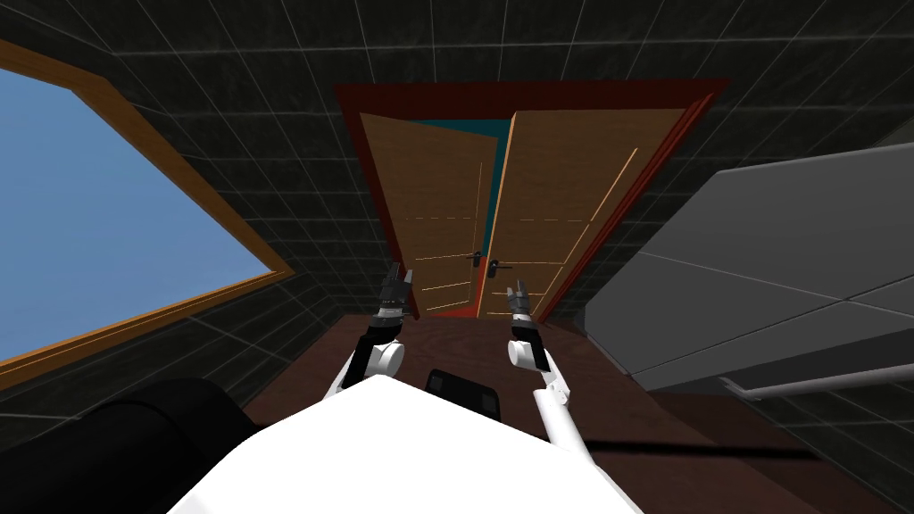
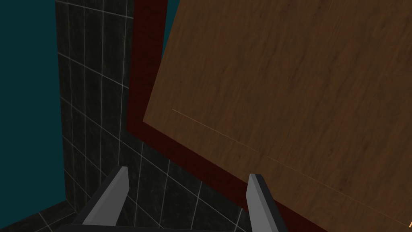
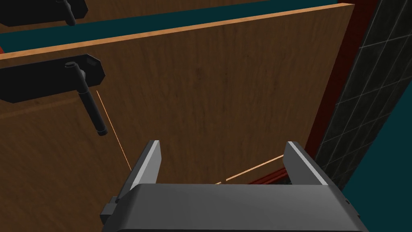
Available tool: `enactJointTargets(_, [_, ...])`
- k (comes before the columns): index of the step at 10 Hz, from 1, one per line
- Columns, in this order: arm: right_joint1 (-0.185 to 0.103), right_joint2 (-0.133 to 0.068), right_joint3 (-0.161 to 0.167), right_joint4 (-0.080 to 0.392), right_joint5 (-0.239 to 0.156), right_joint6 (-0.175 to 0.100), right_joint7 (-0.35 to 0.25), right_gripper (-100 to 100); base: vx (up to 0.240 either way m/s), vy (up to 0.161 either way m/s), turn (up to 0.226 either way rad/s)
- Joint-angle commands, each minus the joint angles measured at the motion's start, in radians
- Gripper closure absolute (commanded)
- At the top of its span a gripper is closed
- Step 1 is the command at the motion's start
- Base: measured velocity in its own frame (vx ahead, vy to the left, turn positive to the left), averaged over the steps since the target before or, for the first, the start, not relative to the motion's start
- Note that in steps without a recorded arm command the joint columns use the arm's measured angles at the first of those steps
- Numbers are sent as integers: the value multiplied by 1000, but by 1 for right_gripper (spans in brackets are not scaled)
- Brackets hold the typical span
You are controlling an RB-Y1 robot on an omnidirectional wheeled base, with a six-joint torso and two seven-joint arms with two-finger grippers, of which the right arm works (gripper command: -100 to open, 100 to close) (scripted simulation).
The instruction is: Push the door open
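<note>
Left hand (image 1: 401, 274) is raised low in front of the double door (image 1: 535, 161), near the foot of the left leaf (image 1: 433, 205). Its fingers (image 2: 116, 193) are spread wide. Past them, in the left wrist view: brown wood grain of that leaf, a dark red frame (image 2: 145, 80) along its edge, then dark tiled wall (image 2: 92, 121) with pale grout lines. Cannot tell whether the tips touch the wood.

Right hand (image 1: 517, 291) is level with it, facing the right leaf (image 1: 571, 223), fingers likewise spread. A black lever handle (image 3: 90, 104) on a black plate sits on this leaf, off to one side of the hand and apart from it. Thin pale lines cross the panel.

Door position: straight ahead, set in the dark tiled wall. The left leaf stands ajar at an angle, with a teal gap (image 1: 500, 169) showing between the two leaves. A second handle (image 1: 474, 257) is on the left leaf, close to the first across the gap.

Room:
- The floor (image 1: 625, 402) is dark brown and runs up to the threshold.
- A large window (image 1: 107, 205) with a blue pane and wooden frame is on my left.
- A grey cabinet (image 1: 785, 268) with flat faces is on my right, near the door frame.
- A black rounded shape (image 1: 116, 437) is low on the left.
</note>
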Motion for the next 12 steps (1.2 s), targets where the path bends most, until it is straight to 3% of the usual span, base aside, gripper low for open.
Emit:
enactJointTargets(1, [-12,2,2,33,-2,2,7,-100,41,-50,27])
enactJointTargets(3, [-62,-4,6,102,-15,12,20,-100,54,-60,57])
enactJointTargets(4, [-62,-4,6,120,-15,12,20,-100,57,-66,36])
enactJointTargets(7, [-133,-13,10,228,-34,28,38,-100,57,-76,58])
enactJointTargets(8, [-133,-13,10,245,-34,28,38,-100,56,-69,24])
enactJointTargets(11, [-178,-18,13,322,-46,38,50,-100,44,-51,33])
enactJointTargets(12, [-178,-18,13,325,-46,38,50,-100,34,-35,28])
